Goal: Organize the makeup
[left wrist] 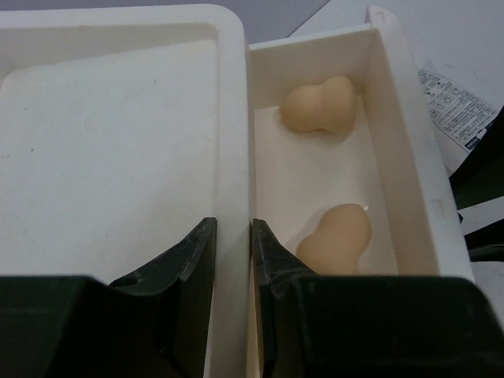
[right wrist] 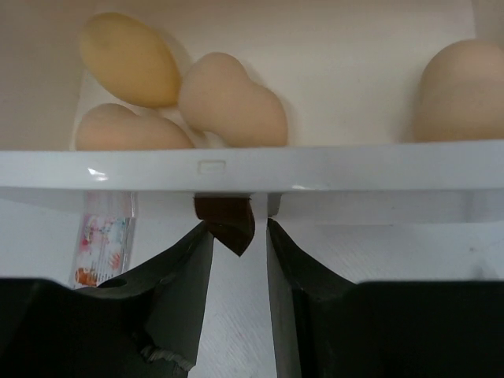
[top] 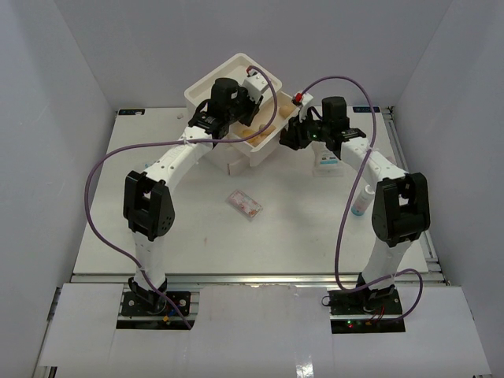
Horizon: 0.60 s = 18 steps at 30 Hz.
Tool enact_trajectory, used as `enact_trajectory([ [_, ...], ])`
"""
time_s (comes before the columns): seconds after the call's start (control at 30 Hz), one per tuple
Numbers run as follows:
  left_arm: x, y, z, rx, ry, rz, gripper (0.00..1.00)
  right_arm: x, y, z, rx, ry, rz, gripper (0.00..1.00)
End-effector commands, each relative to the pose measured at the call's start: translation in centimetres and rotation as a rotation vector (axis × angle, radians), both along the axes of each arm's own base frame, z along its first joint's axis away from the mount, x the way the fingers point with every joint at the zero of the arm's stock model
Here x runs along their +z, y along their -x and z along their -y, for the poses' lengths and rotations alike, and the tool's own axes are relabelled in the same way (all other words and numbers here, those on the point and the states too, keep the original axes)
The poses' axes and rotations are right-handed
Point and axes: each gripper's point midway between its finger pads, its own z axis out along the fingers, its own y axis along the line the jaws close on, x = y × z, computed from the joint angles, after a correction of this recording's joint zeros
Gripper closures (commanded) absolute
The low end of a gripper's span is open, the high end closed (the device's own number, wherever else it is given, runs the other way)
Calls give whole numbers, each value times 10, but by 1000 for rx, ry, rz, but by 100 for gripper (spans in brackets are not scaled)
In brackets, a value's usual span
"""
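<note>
The cream drawer box stands at the back with one drawer pulled out. My left gripper sits on the box. In the left wrist view it is shut on the box's wall, beside two tan sponges in the drawer. My right gripper is at the drawer's front. It stands open around a brown pull tab, which touches the left finger only. Several sponges lie behind the drawer's rim.
A flat clear case with pink inside lies mid-table, also under the drawer in the right wrist view. Printed packets lie right of the drawer. A small white-and-blue bottle stands by the right arm. White walls enclose the table.
</note>
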Motion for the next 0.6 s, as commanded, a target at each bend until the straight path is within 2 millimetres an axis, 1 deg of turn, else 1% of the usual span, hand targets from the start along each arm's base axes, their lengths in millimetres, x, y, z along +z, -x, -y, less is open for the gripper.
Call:
enact_trajectory([
  [0.0, -22, 54, 33, -166, -2, -162, 87, 63, -12, -23, 56, -109, 181, 61],
  [0.17, -24, 55, 36, -182, 4, -168, 87, 65, -19, -29, 57, -126, 184, 60],
  [0.27, -24, 56, 37, -188, 9, -174, 87, 58, -28, -32, 50, -134, 159, 60],
  [0.37, -24, 57, 39, -199, 14, -179, 87, 58, -37, -36, 41, -150, 145, 60],
  [0.47, -23, 58, 41, -208, 19, -180, 87, 61, -46, -42, 36, -169, 138, 59],
  [0.5, -23, 58, 41, -211, 20, -182, 87, 57, -49, -43, 33, -174, 122, 59],
  [0.57, -25, 58, 42, -215, 17, -185, 87, 56, -56, -47, 29, -186, 115, 59],
])
